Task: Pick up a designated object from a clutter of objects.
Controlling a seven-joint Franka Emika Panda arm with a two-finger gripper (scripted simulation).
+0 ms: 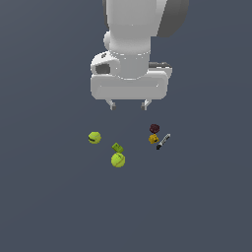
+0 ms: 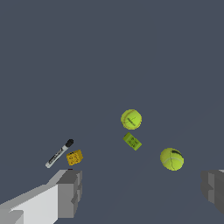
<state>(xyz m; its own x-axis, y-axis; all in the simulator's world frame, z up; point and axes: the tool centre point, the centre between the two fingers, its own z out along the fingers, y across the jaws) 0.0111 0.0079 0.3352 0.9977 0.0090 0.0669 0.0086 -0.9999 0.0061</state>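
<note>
The dark maroon plum-like object [image 1: 154,129] lies on the grey floor at the exterior view's right, touching or just behind the orange lump [image 1: 153,139]. It is hidden in the wrist view. My gripper [image 1: 129,105] hangs open and empty above the floor, up and to the left of the plum. In the wrist view the gripper [image 2: 142,188] shows both fingers wide apart. The clutter holds two yellow-green balls [image 1: 94,137] [image 1: 118,160], a green block [image 1: 117,147] and a black-and-white marker [image 1: 163,141].
The wrist view shows the orange lump [image 2: 75,157], the marker [image 2: 59,154], the green block [image 2: 132,141] and both balls [image 2: 131,119] [image 2: 171,159]. The floor [image 1: 49,197] is plain dark grey all round.
</note>
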